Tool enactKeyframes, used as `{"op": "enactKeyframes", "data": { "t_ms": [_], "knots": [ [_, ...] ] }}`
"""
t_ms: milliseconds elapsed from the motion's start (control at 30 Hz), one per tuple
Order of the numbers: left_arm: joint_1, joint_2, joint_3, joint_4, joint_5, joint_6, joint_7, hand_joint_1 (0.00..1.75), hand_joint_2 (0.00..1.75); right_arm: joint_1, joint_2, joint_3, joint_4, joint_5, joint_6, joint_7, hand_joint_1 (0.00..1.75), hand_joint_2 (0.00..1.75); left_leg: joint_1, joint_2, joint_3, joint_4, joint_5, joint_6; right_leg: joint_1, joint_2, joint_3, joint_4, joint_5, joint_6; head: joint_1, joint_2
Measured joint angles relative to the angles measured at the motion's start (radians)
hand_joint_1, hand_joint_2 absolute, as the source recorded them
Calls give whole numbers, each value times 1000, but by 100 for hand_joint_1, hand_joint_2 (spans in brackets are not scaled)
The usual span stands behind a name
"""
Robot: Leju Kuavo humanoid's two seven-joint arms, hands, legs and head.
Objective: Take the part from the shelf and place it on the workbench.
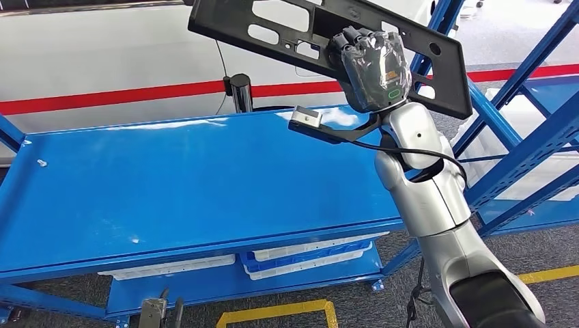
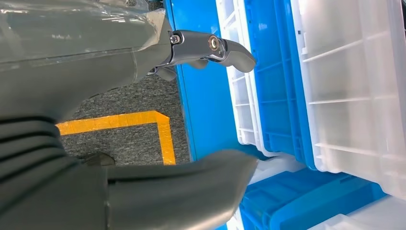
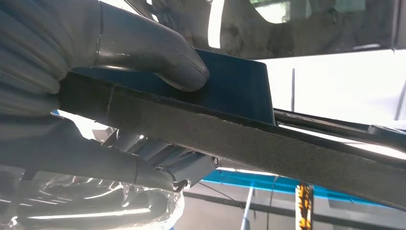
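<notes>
Part (image 1: 287, 31), a long flat black panel with slots and holes, hangs in the air above the far right side of the blue workbench (image 1: 171, 191), tilted so that its right end sits lower than its left. It touches no surface. The right hand (image 1: 372, 65) grasps it near its right half, fingers wrapped around the lower edge; in the right wrist view the thick thumb (image 3: 153, 52) presses on one face of the part (image 3: 239, 134) while the other fingers clamp from the opposite side. The silver right arm rises from the lower right of the head view to reach it.

The left hand (image 2: 210, 48) hangs low beside the bench with its fingers apart and nothing in them; beyond it lie white and blue bins (image 2: 344, 86) on the lower level, and yellow floor tape (image 2: 143, 120) on grey carpet.

To the right stands the blue shelf frame (image 1: 532, 130), close to the lower end of the part.

Judging from this, the part has left the shelf and the placing is not yet done. The grip sits off-centre on a long panel, so the free left end could swing or droop and twist within the fingers. That end might strike the bench first and lever the part loose. The right end could also catch a shelf upright if the arm sweeps sideways.
</notes>
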Motion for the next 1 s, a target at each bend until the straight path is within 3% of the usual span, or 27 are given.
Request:
{"op": "enactKeyframes", "data": {
  "t_ms": [167, 533, 1000],
  "knots": [
    [0, -3, 1, 0, 1, 9, 1, 0, 175, -12, -8, 23, -5, -74, 14, -5, 175, 175, 0, -1, 0, 0, 0, 0, 0, 0, 0, 0, 0, 0, 0, 0],
    [1, -3, 3, 0, 20, 25, 56, 0, 175, -3, -4, 44, -2, -435, 80, -71, 175, 175, 0, -1, 0, 0, 0, 0, 0, 0, 0, 0, 0, 0, 0, 0],
    [20, 5, 20, 0, 45, -18, 101, 0, 175, 55, 1, 6, 43, -548, 68, -134, 175, 175, -4, -2, -1, 1, -1, 1, -3, 0, 0, -1, 0, 1, 0, 0]
  ]
}}
